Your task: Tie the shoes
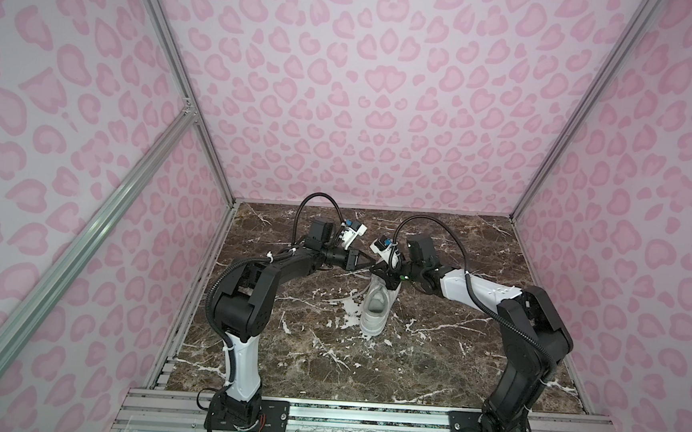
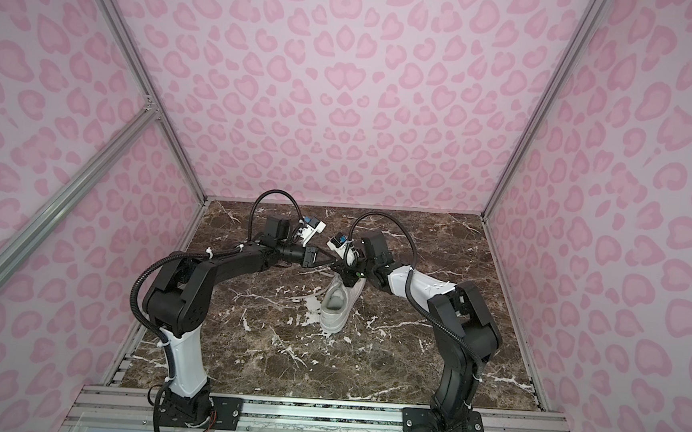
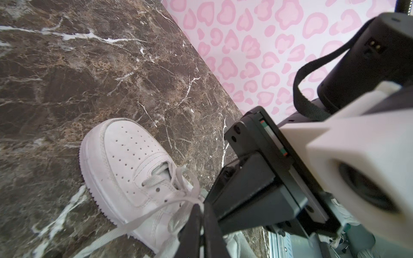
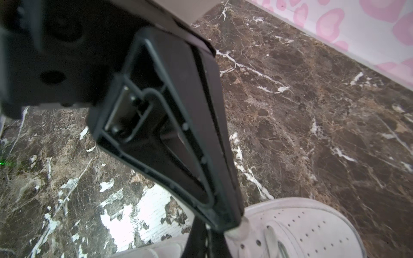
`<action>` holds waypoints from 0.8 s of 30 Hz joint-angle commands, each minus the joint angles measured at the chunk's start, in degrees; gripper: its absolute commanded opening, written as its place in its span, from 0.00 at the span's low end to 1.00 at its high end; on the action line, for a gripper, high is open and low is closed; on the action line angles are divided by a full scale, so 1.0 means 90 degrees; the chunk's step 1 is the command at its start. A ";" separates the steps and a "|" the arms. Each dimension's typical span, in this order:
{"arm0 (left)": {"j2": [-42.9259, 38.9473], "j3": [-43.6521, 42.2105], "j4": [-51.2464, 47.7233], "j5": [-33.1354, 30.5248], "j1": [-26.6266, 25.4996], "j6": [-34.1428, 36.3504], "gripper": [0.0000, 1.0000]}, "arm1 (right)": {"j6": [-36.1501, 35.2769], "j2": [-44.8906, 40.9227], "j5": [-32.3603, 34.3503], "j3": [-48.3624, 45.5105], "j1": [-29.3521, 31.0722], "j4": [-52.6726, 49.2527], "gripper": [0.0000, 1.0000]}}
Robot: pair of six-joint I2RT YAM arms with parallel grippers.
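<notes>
L gripper (image 3: 198,208) clenched on laces (image 3: 156,207) above sneaker (image 1: 374,310), R gripper (image 4: 233,221) tip-to-tip w/ it, also pinching laces, sneaker mid tabletop (image 1: 284,358), toe twd back wall (image 1: 365,101), well apart from all edges, open marble either side

The whole tabletop (image 1: 325,370) is taken in by both top views, from high over its front edge, facing down toward the back wall (image 1: 365,101). The wrist views are set close behind the left tool (image 3: 202,207) and right tool (image 4: 235,221), looking obliquely down; the sneaker (image 3: 125,156) toe and laces (image 3: 181,215) are shared by them.
</notes>
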 commanded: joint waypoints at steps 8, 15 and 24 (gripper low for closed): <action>0.0057 0.0113 0.0309 0.0126 0.0007 -0.0290 0.07 | -0.0209 -0.0129 0.0177 -0.0349 0.0012 0.0793 0.01; -0.0036 0.0093 0.0219 0.0169 0.0023 -0.0298 0.34 | -0.0336 -0.0119 0.0230 -0.0477 0.0018 0.1002 0.00; 0.0019 0.0125 0.0107 0.0232 0.0006 -0.0265 0.33 | -0.0454 -0.0132 0.0325 -0.0513 0.0067 0.1198 0.00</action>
